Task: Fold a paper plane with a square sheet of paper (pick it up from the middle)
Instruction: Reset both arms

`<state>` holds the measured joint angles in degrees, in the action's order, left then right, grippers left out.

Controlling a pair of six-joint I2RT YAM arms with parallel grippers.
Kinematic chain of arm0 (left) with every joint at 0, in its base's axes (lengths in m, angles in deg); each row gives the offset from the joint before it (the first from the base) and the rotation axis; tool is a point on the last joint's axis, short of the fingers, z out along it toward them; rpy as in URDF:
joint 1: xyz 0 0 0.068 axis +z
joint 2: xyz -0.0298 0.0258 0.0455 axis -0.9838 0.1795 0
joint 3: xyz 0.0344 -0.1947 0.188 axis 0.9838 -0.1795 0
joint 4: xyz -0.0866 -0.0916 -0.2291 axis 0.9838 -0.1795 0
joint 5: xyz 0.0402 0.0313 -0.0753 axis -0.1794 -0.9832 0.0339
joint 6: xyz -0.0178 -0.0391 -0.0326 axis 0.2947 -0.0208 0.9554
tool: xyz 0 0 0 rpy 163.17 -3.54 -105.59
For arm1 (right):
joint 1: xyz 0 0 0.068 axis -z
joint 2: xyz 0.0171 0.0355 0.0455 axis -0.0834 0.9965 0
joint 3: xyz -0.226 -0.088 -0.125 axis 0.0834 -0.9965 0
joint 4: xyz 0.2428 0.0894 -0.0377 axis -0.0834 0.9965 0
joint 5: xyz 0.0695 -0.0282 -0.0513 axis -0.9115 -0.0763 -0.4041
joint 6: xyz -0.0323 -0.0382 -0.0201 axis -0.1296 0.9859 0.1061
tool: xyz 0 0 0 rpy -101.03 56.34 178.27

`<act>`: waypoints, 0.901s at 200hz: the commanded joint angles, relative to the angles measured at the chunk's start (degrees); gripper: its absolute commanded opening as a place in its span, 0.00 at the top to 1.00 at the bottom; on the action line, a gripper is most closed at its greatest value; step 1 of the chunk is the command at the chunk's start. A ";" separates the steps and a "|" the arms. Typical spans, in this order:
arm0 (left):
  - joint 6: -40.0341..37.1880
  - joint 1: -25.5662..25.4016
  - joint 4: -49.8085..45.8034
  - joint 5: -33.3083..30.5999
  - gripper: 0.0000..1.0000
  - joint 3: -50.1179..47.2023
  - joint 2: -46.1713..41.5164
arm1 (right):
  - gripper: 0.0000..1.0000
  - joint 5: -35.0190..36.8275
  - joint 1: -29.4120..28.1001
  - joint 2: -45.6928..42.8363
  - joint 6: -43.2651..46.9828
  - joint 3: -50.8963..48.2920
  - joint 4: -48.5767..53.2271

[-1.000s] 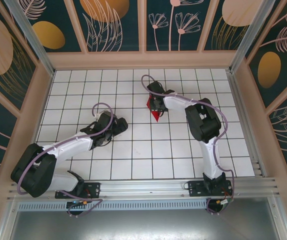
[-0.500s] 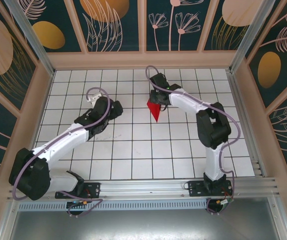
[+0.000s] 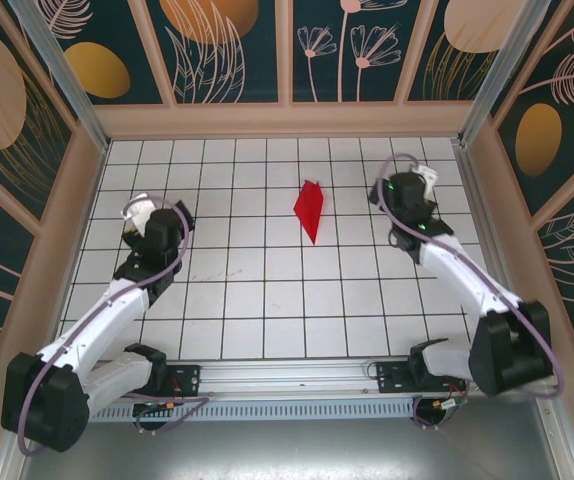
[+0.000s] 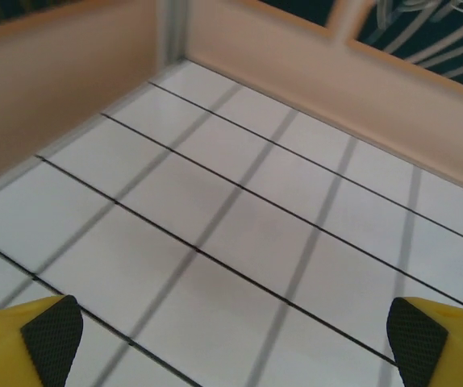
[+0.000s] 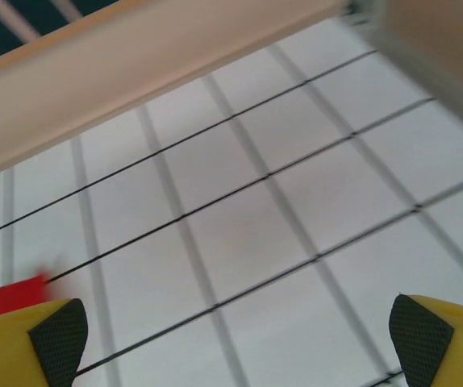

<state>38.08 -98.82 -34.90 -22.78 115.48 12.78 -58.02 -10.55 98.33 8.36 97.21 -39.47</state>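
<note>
The square sheet of paper lies folded into a slim red paper plane [image 3: 309,210] on the white grid table, its point toward the near side. It rests alone at the middle of the far half, with nothing touching it. My right gripper [image 3: 414,187] is about two tiles to its right, open and empty. In the right wrist view the right gripper [image 5: 238,339] spans bare tiles, and a red corner of the paper plane [image 5: 6,295] shows at the left edge. My left gripper [image 3: 143,216] is far to the left, open; in the left wrist view the left gripper [image 4: 231,334] holds nothing.
Beige walls [image 3: 287,120] enclose the table [image 3: 267,300] at the back and on both sides. The left wall [image 4: 46,89] stands close to my left gripper, and the back wall [image 5: 135,72] is near my right gripper. A metal rail [image 3: 297,375] runs along the near edge.
My right gripper opened, let go of the paper plane and drew away to the right. My left arm swung left toward the side wall. The plane stays on the table.
</note>
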 commanded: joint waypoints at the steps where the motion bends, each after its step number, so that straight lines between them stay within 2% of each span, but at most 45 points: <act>1: -6.42 2.29 13.65 -8.71 0.02 -7.87 -2.66 | 0.01 5.36 4.31 -5.67 3.11 -10.43 -12.89; 23: -11.40 4.68 22.77 -9.44 0.01 -13.48 -2.53 | 0.01 5.47 8.51 -8.92 6.77 -20.67 -23.56; 43: -14.16 7.07 30.14 -8.90 0.01 -16.85 -0.30 | 0.01 6.79 9.12 -8.41 11.16 -28.05 -34.27; 75: -20.67 10.58 45.81 -0.32 0.01 -20.87 6.62 | 0.01 3.55 9.33 -4.02 16.50 -34.05 -47.67; 95: -25.68 11.11 54.83 7.01 0.01 -22.69 9.74 | 0.01 -1.62 9.43 -0.97 19.23 -36.02 -55.87; 133: -28.04 12.94 68.45 18.14 0.01 -25.17 14.97 | 0.01 -8.45 11.14 3.32 21.89 -36.17 -64.36; 180: -29.15 14.82 74.80 22.17 0.02 -23.10 23.04 | 0.01 -14.31 15.10 7.40 22.30 -35.73 -70.45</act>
<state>10.80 -85.03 31.85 -5.12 91.05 32.23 -67.44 2.87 103.64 29.43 61.47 -101.72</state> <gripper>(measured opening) 0.986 0.988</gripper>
